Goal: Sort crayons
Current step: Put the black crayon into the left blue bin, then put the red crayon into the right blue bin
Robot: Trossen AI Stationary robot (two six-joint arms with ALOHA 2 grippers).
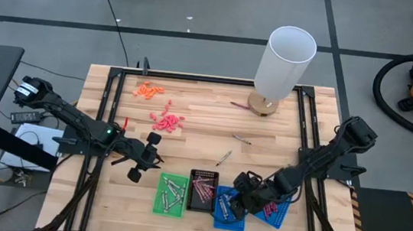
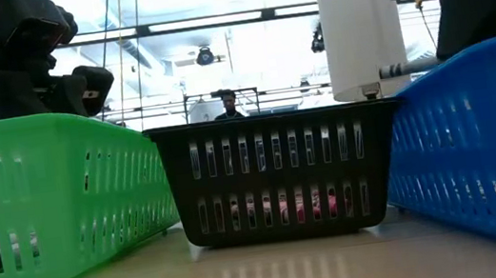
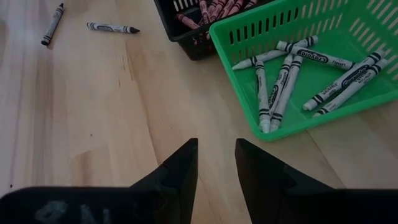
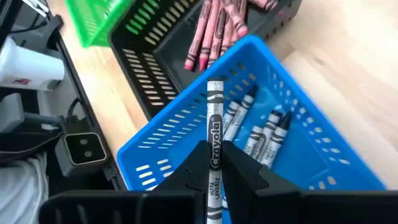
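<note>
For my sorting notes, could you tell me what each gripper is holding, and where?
Right gripper pinches a grey paper-wrapped crayon at its lower half, above the blue slotted plastic basket. Left gripper holds nothing.

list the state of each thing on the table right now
right hand: over the blue basket, shut on a grey crayon
left hand: open, empty, above bare table beside the green basket
green basket: holds grey crayons
black basket: holds pinkish-red crayons
blue basket: holds grey crayons
white cylinder: upright

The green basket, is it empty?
No. Several grey crayons lie inside the green basket.
</note>
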